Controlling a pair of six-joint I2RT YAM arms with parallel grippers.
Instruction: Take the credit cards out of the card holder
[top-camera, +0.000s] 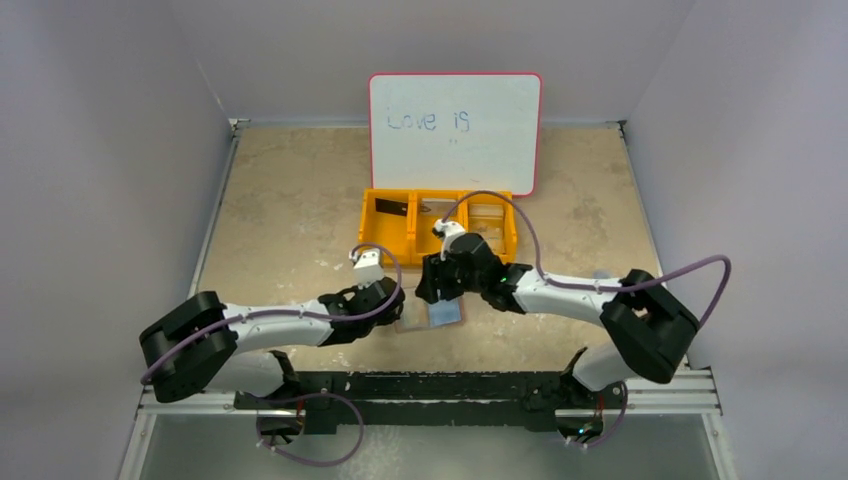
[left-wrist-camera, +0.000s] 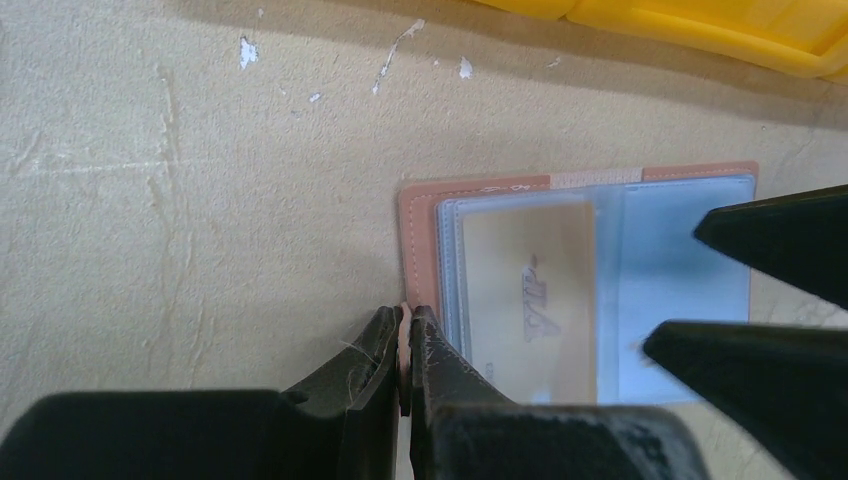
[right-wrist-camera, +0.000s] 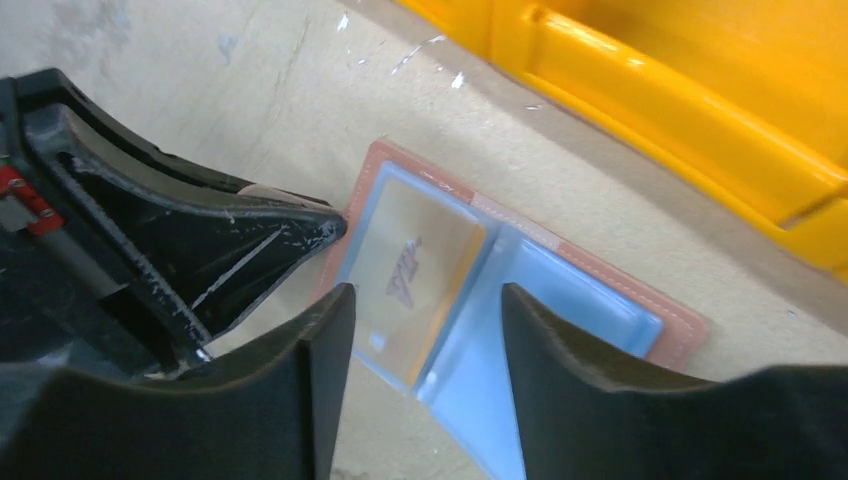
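The brown card holder (top-camera: 437, 314) lies open on the table, its pale blue clear pockets facing up. A beige card (left-wrist-camera: 525, 300) sits inside its left pocket, also seen in the right wrist view (right-wrist-camera: 415, 270). My left gripper (left-wrist-camera: 405, 335) is shut on the holder's brown left edge (left-wrist-camera: 418, 240) and pins it to the table. My right gripper (right-wrist-camera: 425, 300) is open and hovers just above the holder (right-wrist-camera: 600, 300), its fingers (left-wrist-camera: 770, 240) over the right pocket. A black card (top-camera: 393, 209) lies in the orange tray's left compartment.
The orange three-compartment tray (top-camera: 362, 228) stands just behind the holder, close to both grippers (right-wrist-camera: 700, 100). A thin card-like thing (top-camera: 435, 208) lies in its middle compartment. A whiteboard (top-camera: 455, 130) leans against the back wall. Walls close in the table on both sides.
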